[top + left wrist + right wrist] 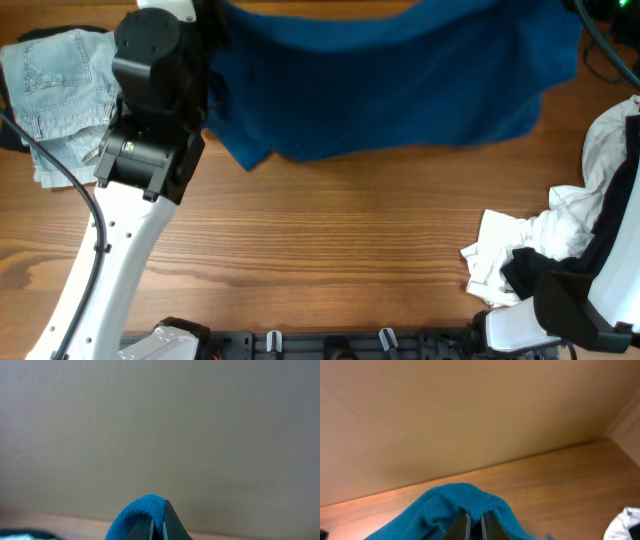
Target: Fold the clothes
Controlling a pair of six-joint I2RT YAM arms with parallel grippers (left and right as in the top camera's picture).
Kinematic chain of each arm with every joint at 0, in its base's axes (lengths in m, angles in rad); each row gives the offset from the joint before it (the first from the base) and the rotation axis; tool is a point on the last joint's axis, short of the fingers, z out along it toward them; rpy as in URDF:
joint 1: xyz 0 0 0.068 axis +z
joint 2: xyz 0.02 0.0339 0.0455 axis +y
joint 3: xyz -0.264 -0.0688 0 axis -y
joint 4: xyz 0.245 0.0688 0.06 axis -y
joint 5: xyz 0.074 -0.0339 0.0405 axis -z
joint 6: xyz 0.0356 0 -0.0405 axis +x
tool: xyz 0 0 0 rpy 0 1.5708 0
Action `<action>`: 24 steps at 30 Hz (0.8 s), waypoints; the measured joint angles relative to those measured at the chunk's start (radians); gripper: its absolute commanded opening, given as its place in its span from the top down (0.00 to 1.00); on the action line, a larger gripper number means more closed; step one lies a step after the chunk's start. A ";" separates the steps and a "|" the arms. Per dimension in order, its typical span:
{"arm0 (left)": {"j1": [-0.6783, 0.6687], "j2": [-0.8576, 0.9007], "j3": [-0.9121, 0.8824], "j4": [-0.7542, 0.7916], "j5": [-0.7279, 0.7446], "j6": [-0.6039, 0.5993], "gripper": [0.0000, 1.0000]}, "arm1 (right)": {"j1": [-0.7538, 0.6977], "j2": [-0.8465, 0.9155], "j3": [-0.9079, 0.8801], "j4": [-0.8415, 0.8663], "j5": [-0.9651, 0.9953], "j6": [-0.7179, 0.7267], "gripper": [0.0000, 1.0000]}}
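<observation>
The dark blue shirt (400, 80) hangs spread across the far side of the table, its lower edge hanging over the wood. In the left wrist view my left gripper (158, 523) is shut on a fold of the blue shirt (137, 512), which drapes over the left finger. The right wrist view shows my right gripper (475, 519) shut on another bunch of the blue shirt (445, 502), lifted above the tabletop. From overhead, the left arm (150, 90) covers the shirt's left end and both grippers are hidden.
A pale blue denim piece (60, 90) lies at the far left. White clothes (540, 235) and a black piece (530, 272) are heaped at the right, by the right arm's base (560, 315). Bare wooden table (320, 250) lies in front.
</observation>
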 measured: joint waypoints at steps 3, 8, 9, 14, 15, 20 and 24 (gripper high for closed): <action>-0.008 -0.021 0.000 0.037 0.000 0.018 0.96 | 0.000 0.000 0.051 0.003 -0.001 -0.004 0.96; -0.036 -0.112 0.000 0.070 0.000 0.075 0.96 | 0.000 0.000 0.163 0.006 -0.001 -0.008 0.96; -0.047 -0.138 0.000 0.070 0.000 0.090 0.96 | 0.000 -0.001 0.176 0.006 -0.001 -0.008 0.96; -0.131 -0.274 0.000 0.069 -0.001 0.161 0.96 | 0.000 -0.042 0.195 0.003 -0.001 -0.011 0.96; -0.151 -0.299 0.000 0.069 -0.001 0.171 0.96 | 0.000 -0.054 0.195 0.002 -0.001 -0.012 0.96; -0.282 -0.442 0.000 0.068 -0.001 0.198 0.96 | 0.000 -0.117 0.198 -0.012 -0.004 -0.019 0.96; -0.360 -0.522 0.000 0.070 -0.002 0.202 0.96 | 0.000 -0.174 0.200 -0.021 -0.023 -0.022 0.96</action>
